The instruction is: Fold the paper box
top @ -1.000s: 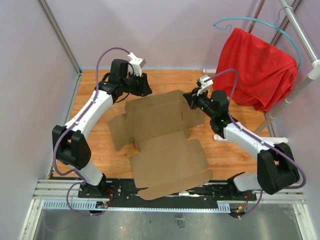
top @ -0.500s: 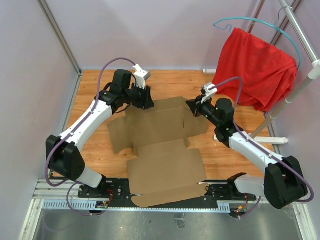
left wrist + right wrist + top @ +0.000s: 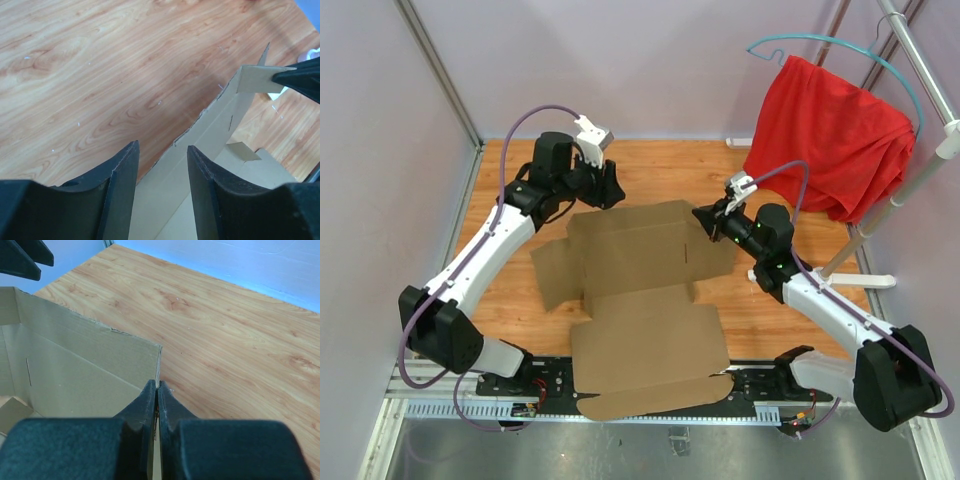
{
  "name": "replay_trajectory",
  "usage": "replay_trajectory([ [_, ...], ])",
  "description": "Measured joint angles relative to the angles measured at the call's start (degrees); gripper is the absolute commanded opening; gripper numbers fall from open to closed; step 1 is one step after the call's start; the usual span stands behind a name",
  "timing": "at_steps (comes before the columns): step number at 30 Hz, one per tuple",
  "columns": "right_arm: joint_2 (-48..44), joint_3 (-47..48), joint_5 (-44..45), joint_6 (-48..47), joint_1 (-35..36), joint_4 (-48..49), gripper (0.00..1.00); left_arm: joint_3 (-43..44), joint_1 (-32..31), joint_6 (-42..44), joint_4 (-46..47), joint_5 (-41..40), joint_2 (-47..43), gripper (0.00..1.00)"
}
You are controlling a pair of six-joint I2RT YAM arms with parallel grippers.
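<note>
On wooden table (image 3: pixel 660 170), paper box (image 3: pixel 640 250), lilac walls (image 3: pixel 650 60), red cloth (image 3: pixel 830 140) hanging

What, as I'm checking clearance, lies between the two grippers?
The box's back flap, in the top view; right gripper pinches one end, left gripper open at the other.

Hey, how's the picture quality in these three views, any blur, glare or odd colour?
Top view: even soft light, sharp all over, no glare, only faint shadows beside the box. Left wrist view: the table grain is crisp, the near left fingers soft and dark. Right wrist view: the box edge is sharp, the right fingers pinching it blur, and the far wall looks bluish.
</note>
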Motion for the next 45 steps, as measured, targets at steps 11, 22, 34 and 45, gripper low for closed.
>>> replay_trajectory([
  [11, -0.24, -0.44, -1.92, -0.07, 0.00, -0.22, 0.01, -0.07, -2.43, 2.56, -2.38, 1.90, 2.56, 0.51],
  [22, -1.20, -0.44, -3.32, -0.31, 0.00, -1.31, 0.01, -1.27, -2.95, 2.97, -1.84, 1.79, 3.39, 0.51],
  [34, -1.20, -0.44, -3.52, -0.44, 0.00, -3.96, 0.01, -6.25, -5.01, 2.34, -0.94, 2.64, 3.45, 0.47],
  [45, -1.20, -0.44, -3.13, -0.57, 0.00, -5.90, 0.41, -6.21, -6.73, 3.23, -2.43, 1.77, 3.45, 0.01],
])
